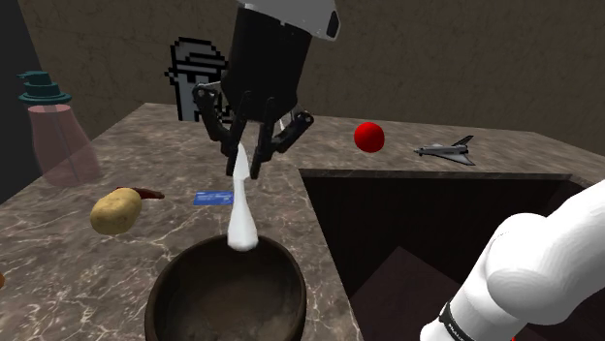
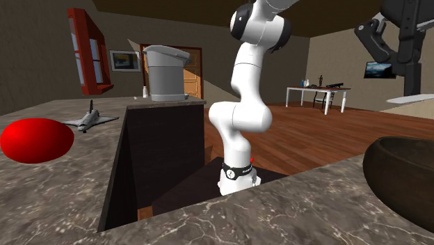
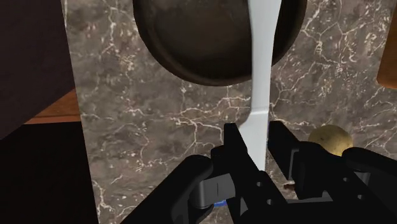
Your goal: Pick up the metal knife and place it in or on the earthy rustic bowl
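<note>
Tabletop: dark veined marble tabletop (image 1: 58,281) in a dim room, with a sunken well right beside the bowl (image 1: 223,305).
Hand: black hand (image 1: 248,160) hangs above the bowl, clamped on one end of the knife (image 1: 239,208).
Knife: pale, up off the tabletop, held roughly level, far tip out over the bowl.
Bowl: dark, rough, nothing in it yet. Pick-up looks done; lowering and letting go are left, I'd say.
Card: blue card (image 1: 213,198) just beyond the bowl, markings too small to read.

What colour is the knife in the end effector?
Plain white. The knife shows best in the shoulder view, clasped by the end effector.
</note>
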Robot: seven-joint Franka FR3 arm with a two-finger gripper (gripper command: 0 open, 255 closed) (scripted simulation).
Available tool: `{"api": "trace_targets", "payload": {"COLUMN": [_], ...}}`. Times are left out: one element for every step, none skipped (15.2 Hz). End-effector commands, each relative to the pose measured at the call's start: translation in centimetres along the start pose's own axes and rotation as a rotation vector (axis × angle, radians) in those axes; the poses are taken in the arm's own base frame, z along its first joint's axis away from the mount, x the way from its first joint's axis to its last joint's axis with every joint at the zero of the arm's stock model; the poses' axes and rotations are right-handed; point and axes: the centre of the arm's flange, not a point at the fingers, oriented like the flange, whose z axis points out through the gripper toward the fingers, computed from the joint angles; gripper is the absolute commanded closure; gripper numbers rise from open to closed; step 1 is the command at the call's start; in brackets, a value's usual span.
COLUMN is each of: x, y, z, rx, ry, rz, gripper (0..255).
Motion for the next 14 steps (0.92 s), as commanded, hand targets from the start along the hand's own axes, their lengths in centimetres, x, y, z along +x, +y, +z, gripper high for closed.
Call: {"api": "trace_targets", "payload": {"x": [-2.7,-4.0,-5.3,-6.6,-7.9,-9.1,-9.1,-9.1,-9.1,-9.1,-9.1,-9.1,-9.1,-9.1], "y": [-0.4,-0.5,-0.6,-0.7,-0.8,-0.9,-0.8,-0.7,-0.6,-0.5,-0.4,-0.3,-0.3,-0.2], "z": [0.1,0.1,0.0,-0.1,-0.1,-0.2,0.3,0.9,1.4,1.9,2.4,2.9,3.4,4.0], "rx": [0.0,0.0,0.0,0.0,0.0,0.0,0.0,0.0,0.0,0.0,0.0,0.0,0.0,0.0], "ry": [0.0,0.0,0.0,0.0,0.0,0.0,0.0,0.0,0.0,0.0,0.0,0.0,0.0,0.0], "rz": [0.001,0.001,0.001,0.001,0.001,0.001,0.001,0.001,0.001,0.001,0.001,0.001,0.001,0.001], "gripper": [255,255,255,255,255,255,255,255,255,255,255,255,255,255]}}
